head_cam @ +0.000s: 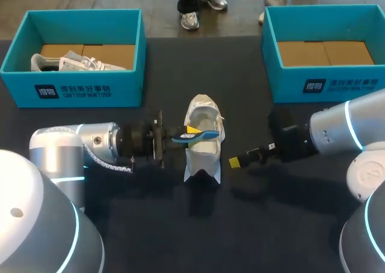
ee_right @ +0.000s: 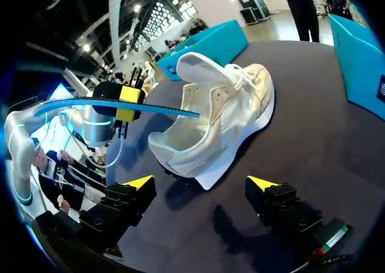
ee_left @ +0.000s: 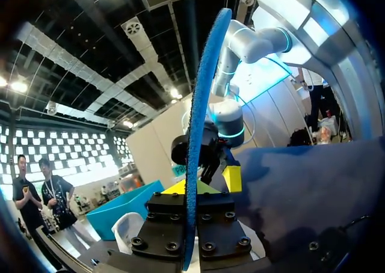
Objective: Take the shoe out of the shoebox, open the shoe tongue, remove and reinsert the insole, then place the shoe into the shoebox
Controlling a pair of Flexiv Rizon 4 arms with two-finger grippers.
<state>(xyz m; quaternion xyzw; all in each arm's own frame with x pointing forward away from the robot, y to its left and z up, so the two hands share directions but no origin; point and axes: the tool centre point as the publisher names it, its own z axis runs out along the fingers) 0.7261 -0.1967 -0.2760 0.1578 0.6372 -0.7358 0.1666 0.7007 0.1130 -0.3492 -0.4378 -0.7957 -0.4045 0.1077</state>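
Observation:
A white shoe (head_cam: 203, 142) stands on the dark table, heel toward me, its opening facing up. My left gripper (head_cam: 187, 131) hovers over the shoe's opening, shut on a blue insole (head_cam: 197, 136) that lies across it. In the left wrist view the insole (ee_left: 200, 122) stands edge-on between the yellow fingertips (ee_left: 233, 178) of the left gripper (ee_left: 201, 189). My right gripper (head_cam: 238, 160) is open just right of the shoe's heel, touching nothing. In the right wrist view, the shoe (ee_right: 219, 113) lies ahead of the right gripper (ee_right: 201, 184), with the insole (ee_right: 90, 106) held above its heel.
A teal shoebox (head_cam: 72, 86) at the back left holds another white shoe (head_cam: 72, 62). A second teal shoebox (head_cam: 325, 80) at the back right shows only its cardboard floor. Dark table (head_cam: 228, 237) spreads in front of the shoe.

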